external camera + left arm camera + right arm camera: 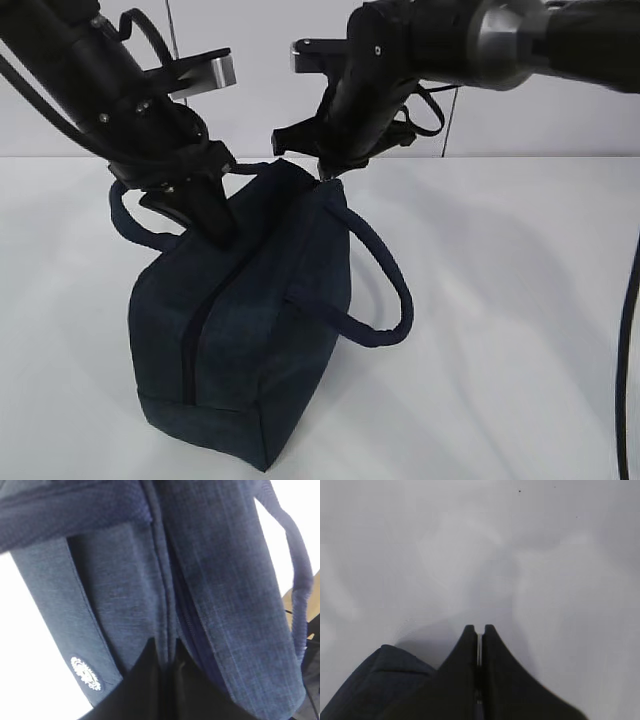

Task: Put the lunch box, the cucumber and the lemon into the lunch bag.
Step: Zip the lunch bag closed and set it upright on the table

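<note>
While the lunch bag (245, 330) stands on the table (500, 330), its seam is pinched by the closed left gripper (215, 235) and its far end nipped by the closed right gripper (325, 172), so zipping it shut is judged under way

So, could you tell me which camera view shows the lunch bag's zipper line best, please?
The left wrist view: the zipper line runs down the middle of the close-up fabric of the lunch bag. The exterior view shows the whole bag with the zipper as a thin dark seam. The right wrist view catches only a corner of the bag, no zipper.
</note>
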### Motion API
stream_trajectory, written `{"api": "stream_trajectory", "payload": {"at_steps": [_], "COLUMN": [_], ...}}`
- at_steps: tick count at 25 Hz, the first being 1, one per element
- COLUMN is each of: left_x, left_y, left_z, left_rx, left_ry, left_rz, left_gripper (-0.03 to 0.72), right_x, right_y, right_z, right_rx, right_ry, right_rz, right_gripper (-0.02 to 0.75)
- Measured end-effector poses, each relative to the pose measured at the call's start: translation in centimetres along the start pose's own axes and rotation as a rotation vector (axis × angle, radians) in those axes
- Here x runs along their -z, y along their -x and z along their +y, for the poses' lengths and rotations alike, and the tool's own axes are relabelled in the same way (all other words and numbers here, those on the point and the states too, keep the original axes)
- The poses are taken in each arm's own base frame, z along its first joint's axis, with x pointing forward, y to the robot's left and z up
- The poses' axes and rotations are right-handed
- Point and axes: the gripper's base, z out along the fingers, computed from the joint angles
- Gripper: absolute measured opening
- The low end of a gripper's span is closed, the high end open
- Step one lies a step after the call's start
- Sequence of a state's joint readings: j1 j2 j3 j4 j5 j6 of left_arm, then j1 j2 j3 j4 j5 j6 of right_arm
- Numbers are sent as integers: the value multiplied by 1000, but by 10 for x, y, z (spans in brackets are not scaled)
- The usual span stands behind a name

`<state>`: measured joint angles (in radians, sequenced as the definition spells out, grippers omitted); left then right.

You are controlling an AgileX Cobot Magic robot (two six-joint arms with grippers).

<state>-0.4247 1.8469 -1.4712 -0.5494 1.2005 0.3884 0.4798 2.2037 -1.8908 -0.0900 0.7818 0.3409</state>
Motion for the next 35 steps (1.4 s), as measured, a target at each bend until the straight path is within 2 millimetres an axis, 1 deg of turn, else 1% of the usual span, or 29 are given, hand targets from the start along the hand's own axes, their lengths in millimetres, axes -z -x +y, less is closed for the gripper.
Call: {"api": "stream_trajectory", "payload": {"at_steps": [2, 5, 21, 26, 35], "left_x": [0, 0, 0, 3, 3], "left_y": [0, 0, 0, -1, -1], "left_z": [0, 0, 1, -1, -1], "left_rx": [-1, -1, -6, -11, -13], "left_ry": [1, 1, 13, 15, 16], "left_rz": [1, 1, 3, -4, -3], "left_gripper": [-3, -3, -3, -3, -3], "right_x": [7, 7, -39, -44, -49], "right_y": [2, 1, -13, -15, -18], "right_z": [0, 0, -13, -14, -14], "right_rx": [32, 58, 10, 10, 11], "right_ry": [2, -3, 0, -2, -6], "right_rz": [-4, 9, 72, 78, 95], "right_gripper": [-13, -13, -13, -13, -13]}}
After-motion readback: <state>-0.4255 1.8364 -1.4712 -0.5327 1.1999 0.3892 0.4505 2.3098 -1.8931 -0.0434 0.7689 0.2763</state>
